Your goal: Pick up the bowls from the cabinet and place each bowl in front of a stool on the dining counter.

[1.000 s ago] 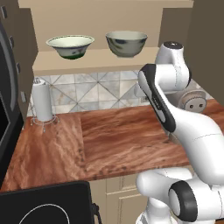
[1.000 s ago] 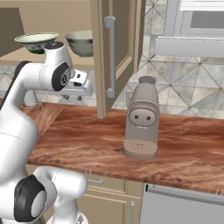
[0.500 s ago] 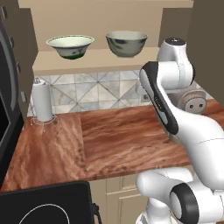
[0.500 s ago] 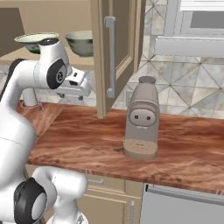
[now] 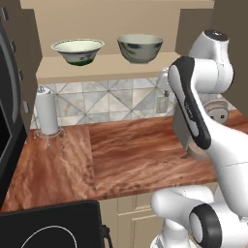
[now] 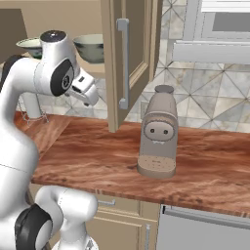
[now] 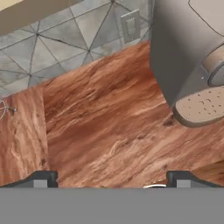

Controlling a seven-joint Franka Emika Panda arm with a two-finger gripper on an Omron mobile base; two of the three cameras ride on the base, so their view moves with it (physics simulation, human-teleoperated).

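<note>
- Gripper (image 7: pixel 111 177): fingertips (image 7: pixel 41 178) sit far apart at the two lower corners of the hand view, jaws wide, nothing between them but bare wood.
- Below/ahead of the fingers: red-brown wood-grain counter (image 7: pixel 105 131), w/ a seam where the grain turns, off to the fingers' left.
- Coffee machine (image 7: pixel 192 57): taupe, ahead and to the right of the fingers, standing on the counter; its round perforated drip tray is the part nearest the right fingertip, but apart from it.
- Tiled backsplash (image 7: pixel 74 39) w/ a wall outlet (image 7: pixel 130 27) lies beyond the counter, ahead of the fingers.
- Bowls: both on the beige shelf of the open cabinet (image 5: pixel 111 65), upright, side by side but apart, well above the fingers and untouched.
- Wide bowl (image 5: pixel 77 51) w/ flared rim is on the shelf's left in the left base view; deeper bowl (image 5: pixel 139 47) to its right, closer to the arm (image 5: pixel 193 106).
- Right base view: the hand (image 6: pixel 83 90) hangs in front of the shelf edge, below the deeper bowl; cabinet door (image 6: pixel 128 58) stands open between the hand and the coffee machine.
- Paper towel roll (image 5: pixel 47 111) on a wire holder stands on the counter under the wide bowl, far left of the fingers.
- Cooktop (image 5: pixel 48 227) at the lower left of the left base view, well apart from the gripper.
</note>
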